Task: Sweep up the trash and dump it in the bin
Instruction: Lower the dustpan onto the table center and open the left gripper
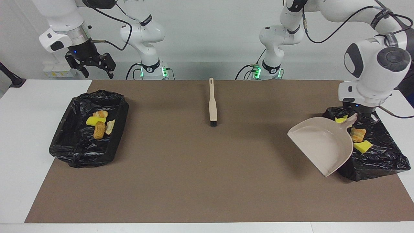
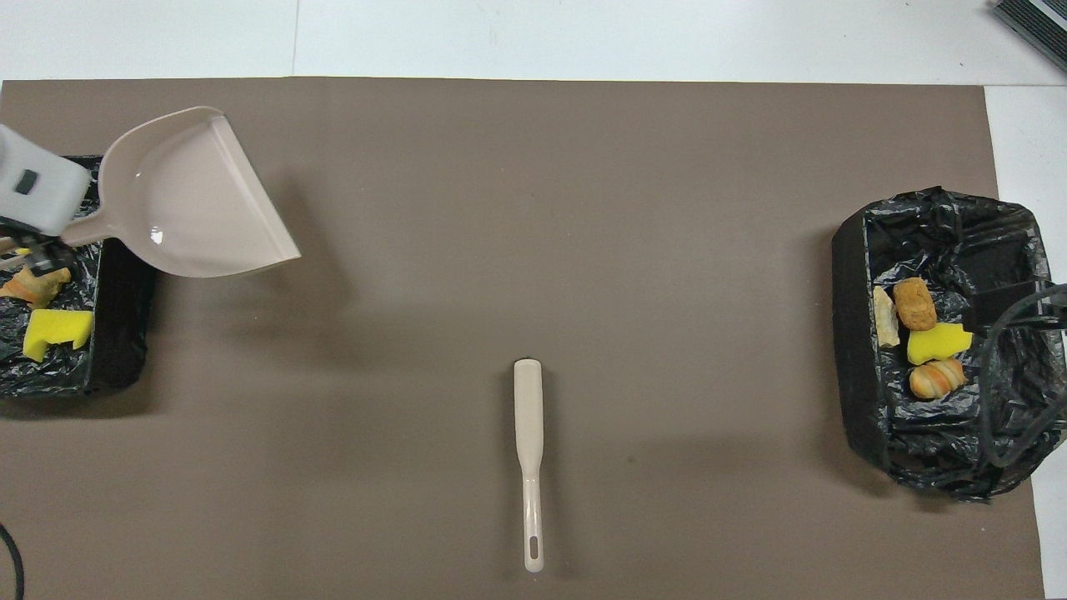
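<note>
The left gripper [image 1: 361,117] pinches the handle of one smooth beige dustpan [image 1: 321,144] at frame right. The right gripper [image 1: 93,66], upper left, spreads wide, empty. Two crinkly black bins [image 1: 86,133] [image 1: 375,155] hold trash [image 1: 98,123]: spongy yellow chunks, striped bread pieces. One brush [image 1: 212,104] lies centre.

We see a beige dustpan [image 1: 323,145] and a beige brush [image 1: 212,103] with black bristles. Both bins [image 1: 77,152] wear glossy black plastic liners. The trash [image 1: 98,124] is yellow sponge and orange-brown striped bread pieces. A brown mat [image 1: 207,181] covers the white table [image 1: 19,136]. The arms are white with black joints; green lights glow at their bases.
</note>
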You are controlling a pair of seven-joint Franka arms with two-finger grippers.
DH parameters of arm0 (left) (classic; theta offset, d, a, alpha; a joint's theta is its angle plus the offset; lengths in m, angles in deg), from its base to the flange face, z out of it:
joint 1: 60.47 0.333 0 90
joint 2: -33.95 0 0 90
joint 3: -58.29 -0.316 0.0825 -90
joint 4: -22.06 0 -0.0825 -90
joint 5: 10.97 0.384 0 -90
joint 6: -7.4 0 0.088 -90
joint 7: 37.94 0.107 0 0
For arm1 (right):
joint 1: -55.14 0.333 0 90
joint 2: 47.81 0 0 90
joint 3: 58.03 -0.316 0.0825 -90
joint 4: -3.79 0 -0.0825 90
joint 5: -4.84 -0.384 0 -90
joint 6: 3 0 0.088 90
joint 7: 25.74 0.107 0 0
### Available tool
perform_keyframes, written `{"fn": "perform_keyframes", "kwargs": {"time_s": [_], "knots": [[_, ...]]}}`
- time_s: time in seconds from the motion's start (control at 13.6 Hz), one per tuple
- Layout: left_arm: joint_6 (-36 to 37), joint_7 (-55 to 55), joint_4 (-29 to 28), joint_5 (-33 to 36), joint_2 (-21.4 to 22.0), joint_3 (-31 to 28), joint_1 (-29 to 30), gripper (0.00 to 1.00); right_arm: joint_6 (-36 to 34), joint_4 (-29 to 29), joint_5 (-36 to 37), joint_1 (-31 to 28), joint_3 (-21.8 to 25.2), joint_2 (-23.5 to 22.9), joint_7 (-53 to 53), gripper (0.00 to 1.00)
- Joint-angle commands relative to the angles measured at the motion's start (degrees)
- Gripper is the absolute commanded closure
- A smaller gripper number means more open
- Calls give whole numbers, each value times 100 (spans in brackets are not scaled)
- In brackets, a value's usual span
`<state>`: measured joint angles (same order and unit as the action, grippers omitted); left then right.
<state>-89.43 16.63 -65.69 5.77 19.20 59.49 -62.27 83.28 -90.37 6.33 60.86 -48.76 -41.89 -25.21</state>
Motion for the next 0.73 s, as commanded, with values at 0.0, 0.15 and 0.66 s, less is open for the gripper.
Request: {"fn": "perform_keyframes", "kwargs": {"time_s": [0.0, 0.15, 0.66], "knots": [[-63, -2030, -479, -302, 131, 597, -39, 100, -24, 38, 44, 34, 111, -12, -141, 0], [-221, -3463, -594, -355, 52, 1151, -57, 100, -33, -67, -43, -158, 67, 23, -124, 0], [-1503, -7018, -620, -751, -731, 2559, -258, 100, -85, -85, -52, -115, 41, 58, -106, 0]]}}
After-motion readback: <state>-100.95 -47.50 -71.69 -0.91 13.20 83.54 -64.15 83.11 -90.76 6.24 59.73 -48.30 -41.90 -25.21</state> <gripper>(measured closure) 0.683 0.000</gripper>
